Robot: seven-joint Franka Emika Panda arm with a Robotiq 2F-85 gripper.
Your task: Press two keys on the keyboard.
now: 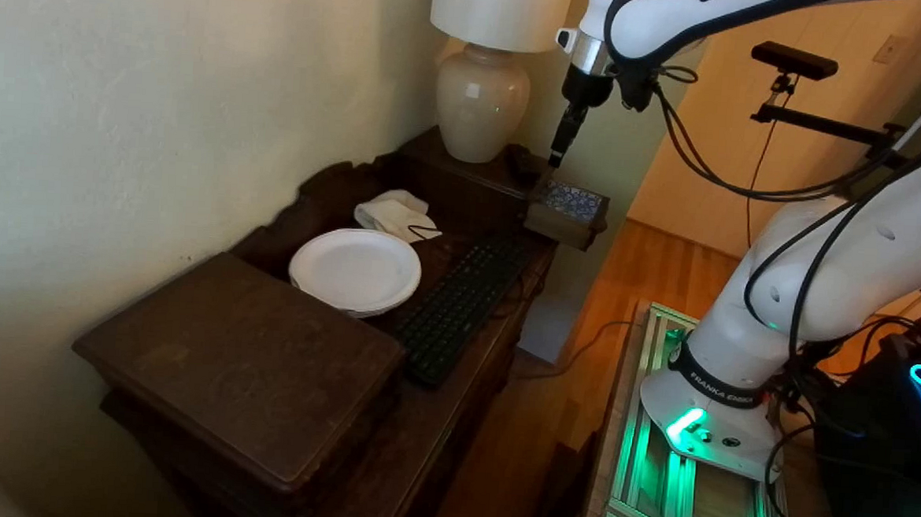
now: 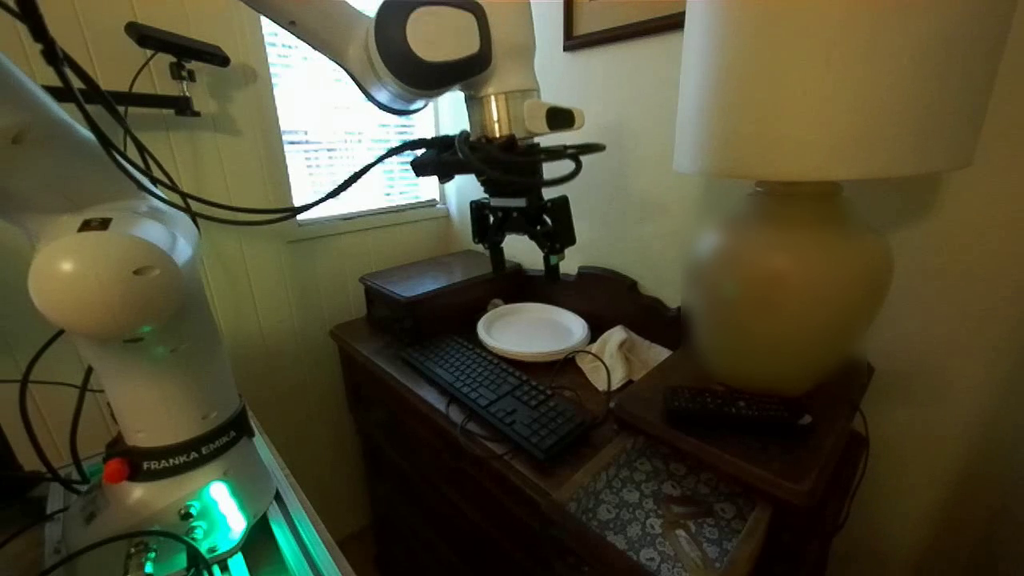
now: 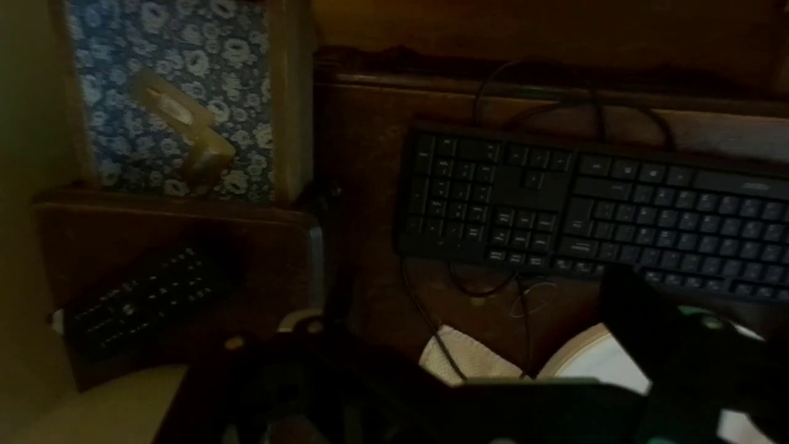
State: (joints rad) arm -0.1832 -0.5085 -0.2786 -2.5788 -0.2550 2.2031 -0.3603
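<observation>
Robotiq gripper [image 2: 525, 264] hangs spread and unladen above the dresser [image 2: 432, 432], clear of the full-size black keyboard [image 2: 496, 392].
The keyboard lies flat on the dresser top, between the stacked white plates [image 2: 534, 328] and the front edge. No keypress is under way; whether one has been made cannot be told. Judged by the gripper's height, both presses probably remain, beginning with a descent onto the keys [image 3: 667, 219].

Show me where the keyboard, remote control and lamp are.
Keyboard [image 2: 498, 393], in an exterior view: middle keys.
Remote control [image 3: 148, 300], in the wrist view: button face.
Lamp [image 1: 483, 90], in an exterior view: rounded body.
</observation>
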